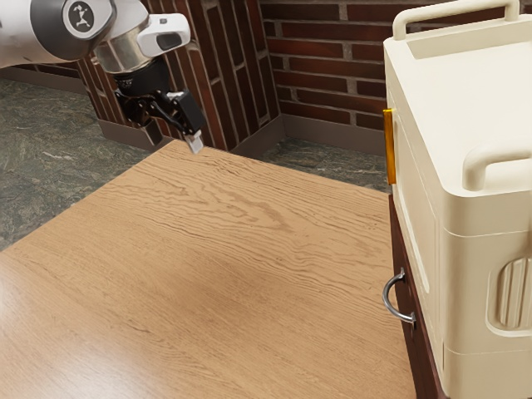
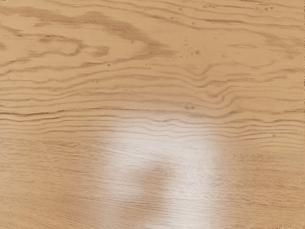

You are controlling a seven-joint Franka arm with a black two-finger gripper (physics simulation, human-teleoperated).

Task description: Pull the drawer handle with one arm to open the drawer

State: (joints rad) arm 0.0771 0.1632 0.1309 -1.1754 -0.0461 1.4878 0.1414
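One broad wooden table (image 1: 208, 249) leads the scene, wavy grain running across it and a pale sheen in the wrist view. Here's one cream case (image 1: 465, 91) at the exterior view's right, smooth, round-edged, two curved rails (image 1: 453, 8) up top. One white-and-grey arm (image 1: 120, 41) reaches in, and below the case stands one dark brown drawer front (image 1: 405, 274). The single black gripper (image 1: 195, 148) hangs over the table near its far corner; released or clenched, one cannot tell. And there's the one bowed metal handle (image 1: 385, 295), on that front, well apart from the gripper, wide wood between.
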